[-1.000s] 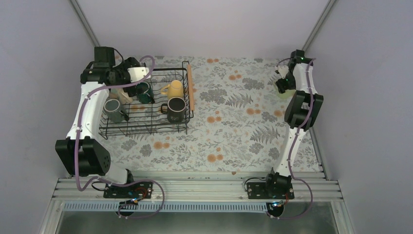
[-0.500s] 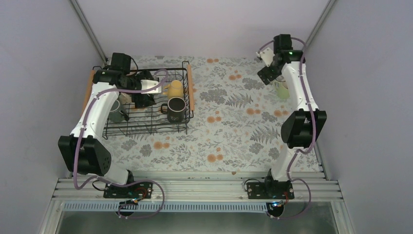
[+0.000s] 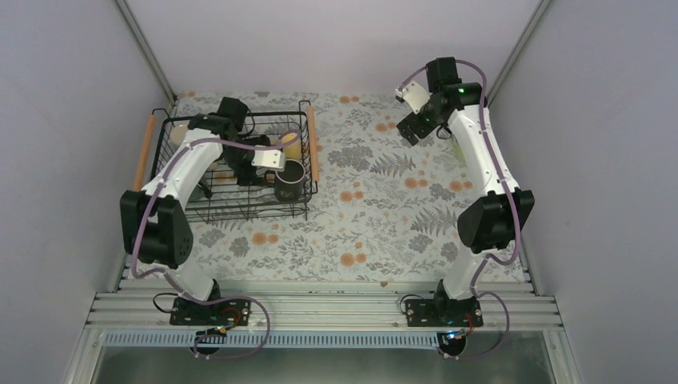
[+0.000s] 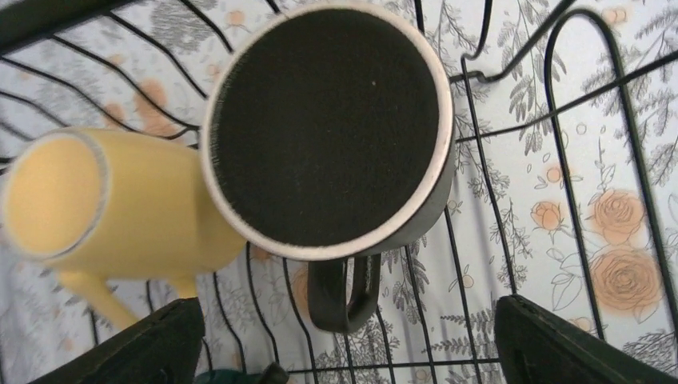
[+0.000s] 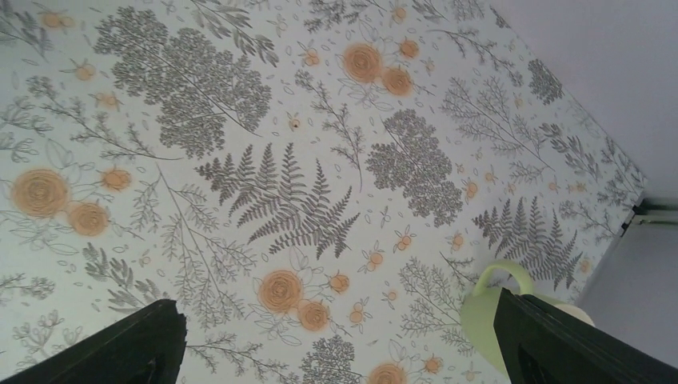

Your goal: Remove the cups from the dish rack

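The black wire dish rack (image 3: 240, 217) stands at the back left of the table. In it a black mug (image 3: 289, 181) stands upright and a yellow mug (image 3: 289, 142) lies beside it. My left gripper (image 3: 268, 160) hovers open and empty over them. In the left wrist view the black mug (image 4: 328, 128) has its handle (image 4: 345, 292) pointing between my open fingers (image 4: 136, 348), and the yellow mug (image 4: 104, 208) lies to its left. A pale green mug (image 3: 460, 149) stands on the table at the right. My right gripper (image 3: 409, 128) is open and empty to its left. The same mug shows in the right wrist view (image 5: 484, 316).
The rack has wooden rod handles on its left (image 3: 144, 152) and right (image 3: 313, 144) sides. A pale cup (image 3: 178, 132) sits in its back left corner. My left arm hides other mugs in the rack. A dark teal bit (image 4: 228, 374) shows at the left wrist view's bottom edge. Walls close in on both sides.
My left gripper swung from the rack's back middle toward the front, to above the black mug. My right gripper left the pale green mug on the table and moved up and left.
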`<state>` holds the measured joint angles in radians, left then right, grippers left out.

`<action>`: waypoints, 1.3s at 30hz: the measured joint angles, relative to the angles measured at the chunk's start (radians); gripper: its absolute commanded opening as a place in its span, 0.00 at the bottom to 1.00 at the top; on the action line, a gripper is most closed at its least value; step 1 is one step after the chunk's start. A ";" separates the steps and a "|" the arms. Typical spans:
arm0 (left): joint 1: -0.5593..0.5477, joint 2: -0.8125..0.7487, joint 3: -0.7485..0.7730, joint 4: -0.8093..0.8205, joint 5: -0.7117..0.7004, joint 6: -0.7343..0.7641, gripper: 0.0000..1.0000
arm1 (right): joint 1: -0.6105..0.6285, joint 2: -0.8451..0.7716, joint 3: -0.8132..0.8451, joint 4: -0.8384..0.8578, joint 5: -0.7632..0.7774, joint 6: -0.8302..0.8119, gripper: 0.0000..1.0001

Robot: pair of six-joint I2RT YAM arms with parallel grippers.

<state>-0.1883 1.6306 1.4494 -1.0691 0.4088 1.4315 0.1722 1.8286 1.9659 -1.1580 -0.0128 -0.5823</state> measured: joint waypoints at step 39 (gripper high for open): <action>-0.007 0.260 0.328 -0.249 -0.051 -0.032 0.02 | 0.005 -0.046 -0.022 -0.011 -0.203 0.003 0.94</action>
<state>-0.1955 1.8904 1.7775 -1.3178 0.3573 1.3991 0.1768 1.7828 1.9438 -1.1687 -0.2157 -0.5793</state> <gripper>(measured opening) 0.140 0.929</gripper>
